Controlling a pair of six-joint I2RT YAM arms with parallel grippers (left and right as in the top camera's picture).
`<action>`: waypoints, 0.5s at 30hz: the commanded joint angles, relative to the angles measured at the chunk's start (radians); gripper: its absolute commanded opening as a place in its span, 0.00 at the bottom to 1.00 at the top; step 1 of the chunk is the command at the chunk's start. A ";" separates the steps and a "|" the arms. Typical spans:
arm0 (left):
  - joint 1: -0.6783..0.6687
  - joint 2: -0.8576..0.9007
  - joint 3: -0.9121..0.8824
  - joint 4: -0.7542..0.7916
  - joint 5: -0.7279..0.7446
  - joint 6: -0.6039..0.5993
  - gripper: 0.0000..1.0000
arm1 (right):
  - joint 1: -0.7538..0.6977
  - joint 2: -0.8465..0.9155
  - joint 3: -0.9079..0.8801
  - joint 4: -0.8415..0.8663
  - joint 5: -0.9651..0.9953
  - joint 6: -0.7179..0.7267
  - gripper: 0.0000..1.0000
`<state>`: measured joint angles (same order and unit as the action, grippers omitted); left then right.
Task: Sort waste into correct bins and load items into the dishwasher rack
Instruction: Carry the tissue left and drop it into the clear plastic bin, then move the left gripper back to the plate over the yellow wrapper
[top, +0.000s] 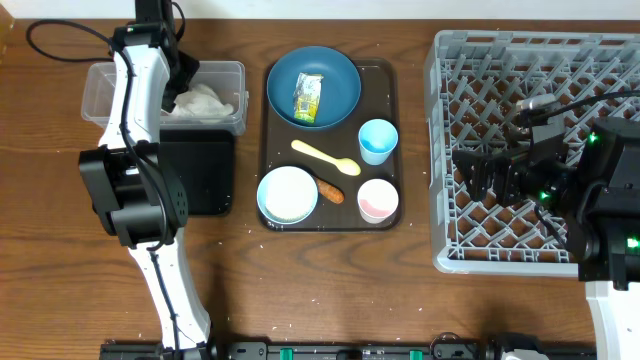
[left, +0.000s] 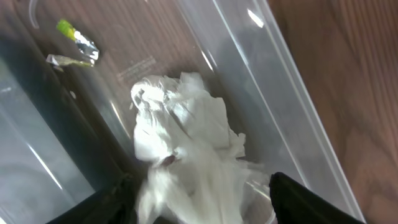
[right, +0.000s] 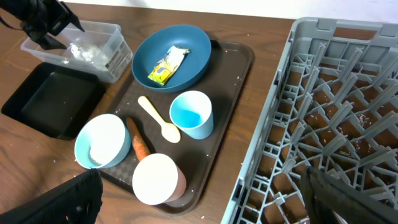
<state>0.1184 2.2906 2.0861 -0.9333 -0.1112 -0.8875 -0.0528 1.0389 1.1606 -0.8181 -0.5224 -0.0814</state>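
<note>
My left gripper is over the clear tub, open, with its fingers on either side of crumpled white paper lying in the tub. A small yellow-green scrap lies in the tub too. The black tray is beside the tub. The dark blue plate holds a yellow-green wrapper. The yellow spoon, pale blue cup, pink cup, pale bowl and orange-brown food piece are nearby. My right gripper is open and empty above the left edge of the grey rack.
The dishes stand on a dark brown serving tray between the bins and the rack. Small white grains are scattered on the wooden table. A black cable loops at the back left.
</note>
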 joint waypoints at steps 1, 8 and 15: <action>-0.009 -0.062 0.011 0.000 -0.002 0.069 0.75 | 0.008 0.002 0.019 0.002 0.002 -0.002 0.99; -0.115 -0.188 0.022 0.088 0.135 0.533 0.78 | 0.008 0.002 0.019 0.002 0.002 -0.002 0.99; -0.334 -0.158 0.017 0.188 0.188 0.892 0.82 | 0.008 0.002 0.019 -0.001 0.002 -0.002 0.99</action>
<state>-0.1444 2.0941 2.0991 -0.7479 0.0441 -0.2203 -0.0528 1.0389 1.1606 -0.8185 -0.5224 -0.0814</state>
